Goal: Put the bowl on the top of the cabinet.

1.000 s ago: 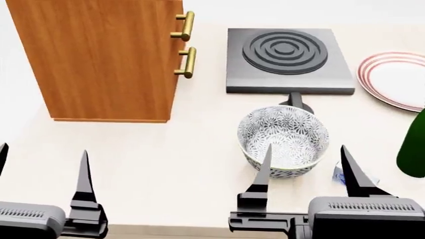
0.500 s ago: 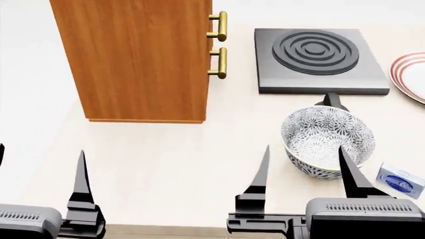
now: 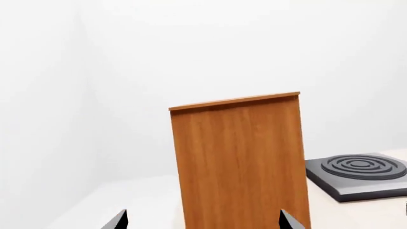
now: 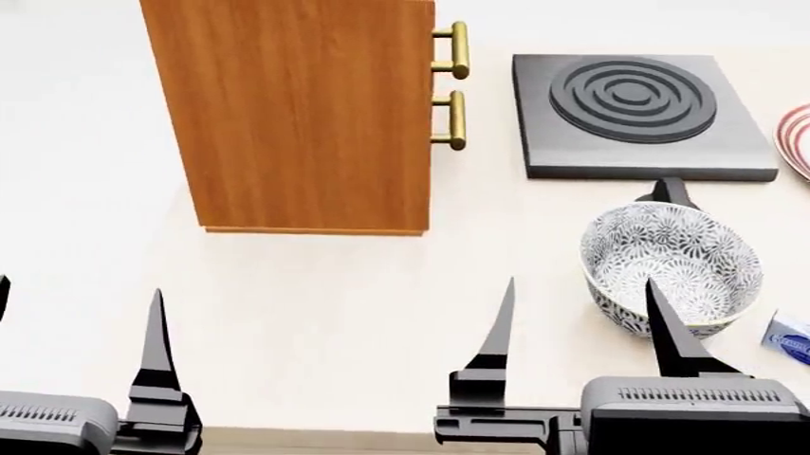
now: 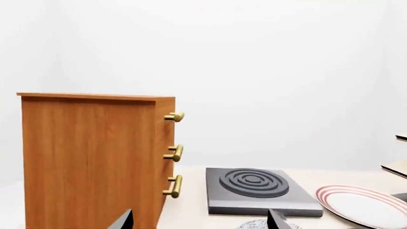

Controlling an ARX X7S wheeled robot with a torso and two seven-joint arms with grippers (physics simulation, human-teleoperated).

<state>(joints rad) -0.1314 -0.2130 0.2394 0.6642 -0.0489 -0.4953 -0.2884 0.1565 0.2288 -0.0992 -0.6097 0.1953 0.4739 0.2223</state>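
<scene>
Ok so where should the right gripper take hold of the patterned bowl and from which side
Probably the rim of the bowl, coming down from above with one finger inside and one outside. It sits upright and open-mouthed on the table, and its wall looks thin, while the whole bowl is wider than the open right gripper. The near rim, facing the robot, seems clearest; the stove stands behind.

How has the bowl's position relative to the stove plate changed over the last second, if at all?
No real move: the bowl sits just in front of the stove plate, as before. Both slid right together in the head view, so the camera moved.
</scene>
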